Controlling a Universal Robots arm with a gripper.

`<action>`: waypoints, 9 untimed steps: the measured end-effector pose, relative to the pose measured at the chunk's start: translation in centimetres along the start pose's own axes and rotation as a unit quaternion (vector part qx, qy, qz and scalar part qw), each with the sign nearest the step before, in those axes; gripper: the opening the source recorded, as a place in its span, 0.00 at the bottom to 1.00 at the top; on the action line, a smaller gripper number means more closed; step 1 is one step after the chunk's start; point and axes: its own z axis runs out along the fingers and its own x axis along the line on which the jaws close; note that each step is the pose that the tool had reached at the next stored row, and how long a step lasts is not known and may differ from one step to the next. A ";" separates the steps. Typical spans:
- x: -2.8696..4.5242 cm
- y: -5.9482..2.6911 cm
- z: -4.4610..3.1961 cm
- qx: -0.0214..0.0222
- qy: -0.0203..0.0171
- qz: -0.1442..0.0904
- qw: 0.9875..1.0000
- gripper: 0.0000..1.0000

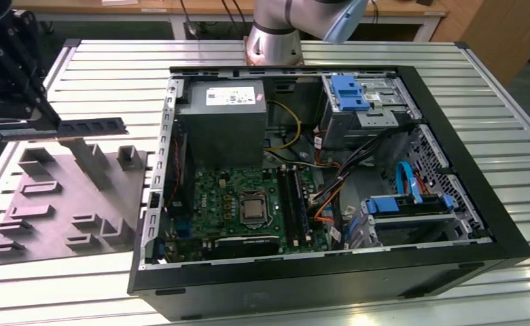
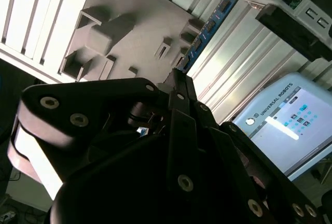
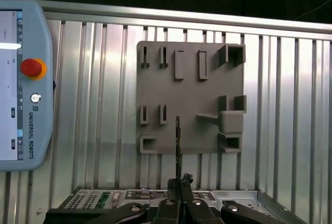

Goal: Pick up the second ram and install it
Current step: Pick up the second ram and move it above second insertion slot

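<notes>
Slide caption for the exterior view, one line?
Gripper holds the second ram above the grey fixture plate, beside the open computer case.

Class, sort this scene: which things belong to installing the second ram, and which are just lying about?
Job: second ram, held in the tool; motherboard; its long black slots.
Lying about: teach pendant; power supply; blue drive bracket.

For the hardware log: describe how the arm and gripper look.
The arm is a silver-grey tube with a light blue joint cap. The gripper is black: flat linkage bars joined by round metal pins, tapering toward the tips.
</notes>
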 end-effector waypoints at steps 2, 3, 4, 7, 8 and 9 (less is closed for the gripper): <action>0.02 -0.56 0.02 0.000 0.000 0.000 1.000 0.11; 0.03 -0.86 0.04 0.000 0.000 0.000 1.000 0.11; 0.04 -1.15 0.06 0.000 0.000 0.000 1.000 0.11; 0.07 -2.01 0.09 0.000 0.000 0.000 1.000 0.11; 0.08 -2.29 0.10 0.000 0.000 0.000 1.000 0.11; 0.09 -2.53 0.11 0.000 0.000 0.000 1.000 0.11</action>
